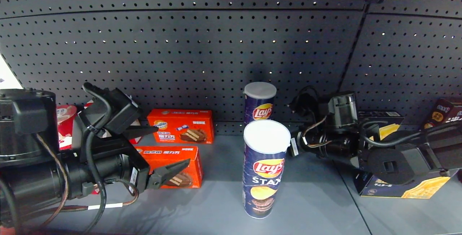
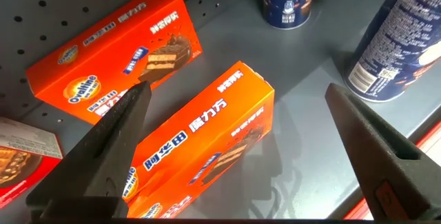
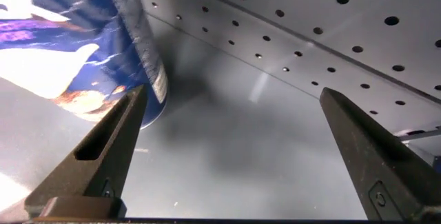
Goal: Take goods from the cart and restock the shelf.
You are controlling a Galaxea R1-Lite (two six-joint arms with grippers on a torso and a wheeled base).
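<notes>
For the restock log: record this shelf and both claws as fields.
shelf: grey, with a pegboard back
front can: upright, lid on
rear can: upright, behind the front can
front orange box: lying flat
rear orange box: behind it, by the pegboard
left claw: open, empty, over the front orange box
right claw: open, empty, right of the cans
dark box: far right

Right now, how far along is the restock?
Done: the front can and rear can stand upright on the shelf, and the front orange box and rear orange box sit to their left. In hand: nothing. The left gripper hangs open over the front orange box, and the right gripper is open beside the cans. Left: remaining stock can't be judged from these views.
</notes>
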